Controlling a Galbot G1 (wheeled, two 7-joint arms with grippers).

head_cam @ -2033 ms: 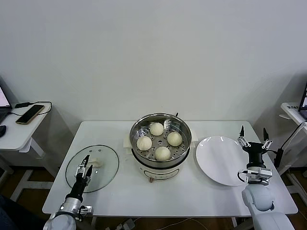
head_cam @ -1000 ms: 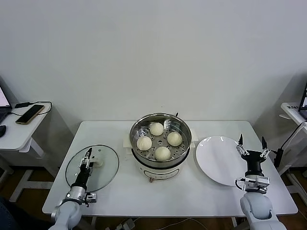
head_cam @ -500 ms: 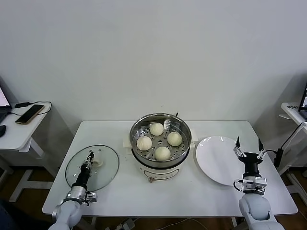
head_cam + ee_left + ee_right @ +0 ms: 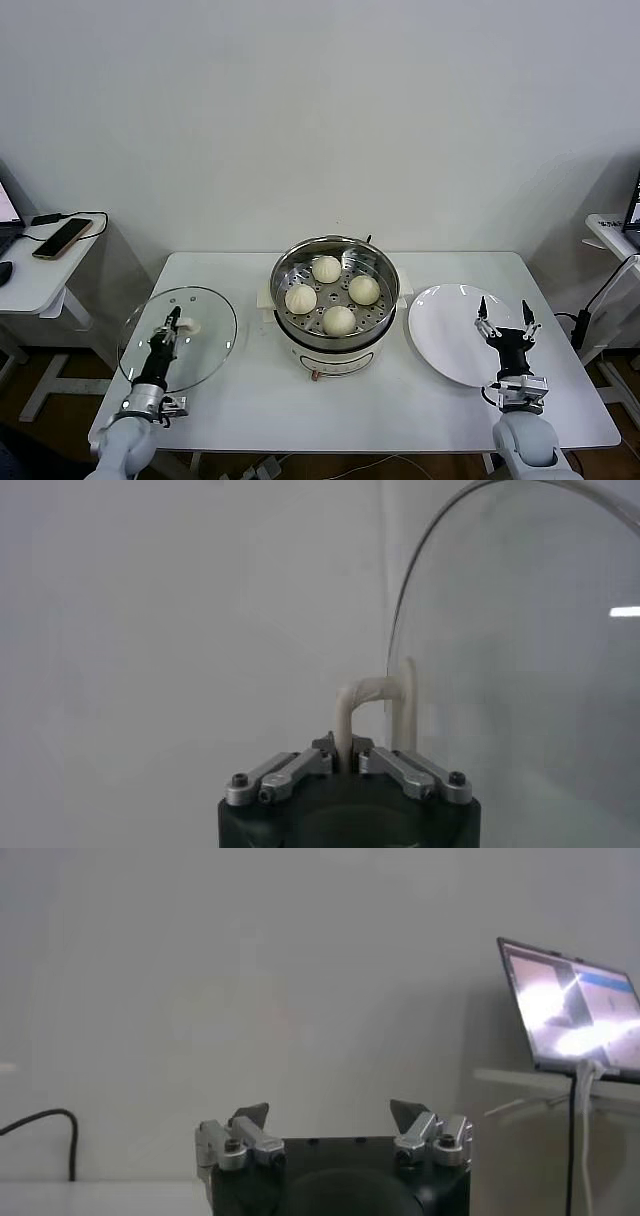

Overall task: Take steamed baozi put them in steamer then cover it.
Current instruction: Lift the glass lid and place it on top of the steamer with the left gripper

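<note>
Four off-white baozi (image 4: 339, 319) sit on the perforated tray inside the shiny steel steamer (image 4: 382, 305) at the table's middle. The round glass lid (image 4: 200, 345) is lifted and tilted at the table's left side. My left gripper (image 4: 170, 325) is shut on the lid's white handle (image 4: 352, 715); the glass (image 4: 520, 660) fills one side of the left wrist view. My right gripper (image 4: 502, 312) is open and empty, fingers pointing up, over the near right part of the white plate (image 4: 445, 320). In the right wrist view its gripper (image 4: 330, 1114) holds nothing.
A side table (image 4: 30, 275) with a phone (image 4: 62, 238) stands at the far left. A laptop (image 4: 572, 1013) is on a stand to the right. Cables hang by the table's right edge.
My left gripper has closed on the lid's handle and raised the lid off the table, tilting it and shifting it left. My right gripper has sunk lower and moved slightly left.
</note>
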